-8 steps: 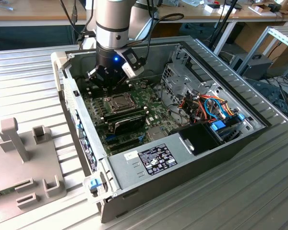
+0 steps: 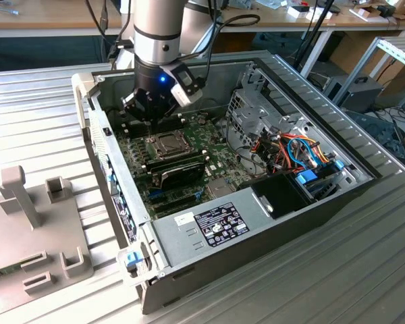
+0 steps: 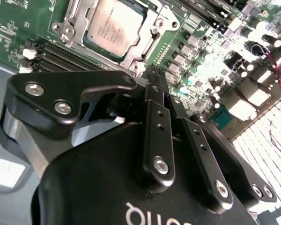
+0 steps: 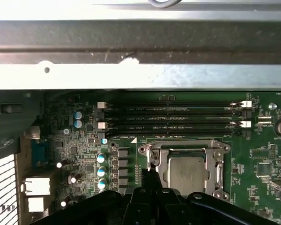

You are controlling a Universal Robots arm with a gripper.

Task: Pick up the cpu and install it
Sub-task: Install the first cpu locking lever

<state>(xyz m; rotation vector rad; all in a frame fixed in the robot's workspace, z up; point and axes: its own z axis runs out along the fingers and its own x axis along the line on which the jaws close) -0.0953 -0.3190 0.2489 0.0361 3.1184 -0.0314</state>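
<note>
So, the biggest thing is the grey metal bench (image 2: 40,94), and on it lies the open computer case (image 2: 189,226). The robot arm (image 2: 158,34) reaches down into the case, over the green board (image 4: 84,140). On the board are long black memory slots (image 4: 173,117). Just beside them is the socket with its metal frame (image 4: 220,159). The cpu (image 3: 114,26) lies flat inside that socket, silver side up, with the frame around it. I cannot tell if the frame is locked down.

The claw (image 3: 155,82) is narrow. Its two black fingers are pressed together, and I see nothing between them. Its tip is low over the board, just beside one edge of the frame, not over the cpu.

I think the picking up and setting in are done, so the job looks near its end. Any next move should be small and slow, because the tip is so near the thin frame and the tiny parts around it.
</note>
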